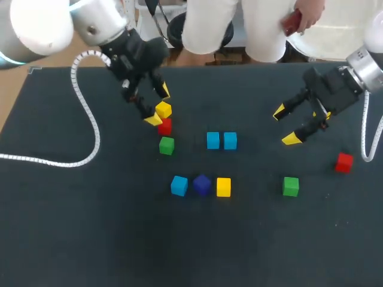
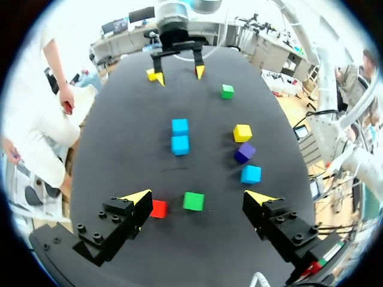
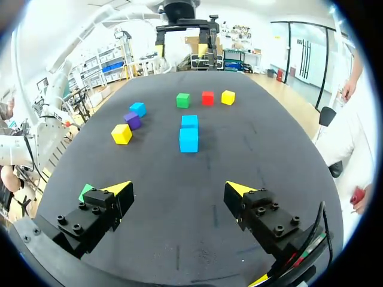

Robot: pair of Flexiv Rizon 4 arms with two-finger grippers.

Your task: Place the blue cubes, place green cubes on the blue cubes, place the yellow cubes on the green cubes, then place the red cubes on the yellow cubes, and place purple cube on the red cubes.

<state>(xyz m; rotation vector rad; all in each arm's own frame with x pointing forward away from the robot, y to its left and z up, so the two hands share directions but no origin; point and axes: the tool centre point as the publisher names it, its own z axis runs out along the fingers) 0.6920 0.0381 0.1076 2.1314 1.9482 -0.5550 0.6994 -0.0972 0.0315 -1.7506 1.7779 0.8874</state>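
Showing two small sky-blue cubes (image 1: 213, 140) sitting slightly apart mid-table, pair's long axis running left–right. Hovering wide open, gripping nothing: left gripper (image 1: 159, 105) above small red cube (image 1: 165, 126), right gripper (image 1: 285, 125) right of blue pair.

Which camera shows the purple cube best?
The head view: the purple cube sits unobstructed between a blue cube and a yellow cube. Both wrist views also show it unblocked, but farther off and obliquely.

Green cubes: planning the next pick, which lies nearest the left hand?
The green cube beside the red cube, right by the left hand; the other green cube lies far off.
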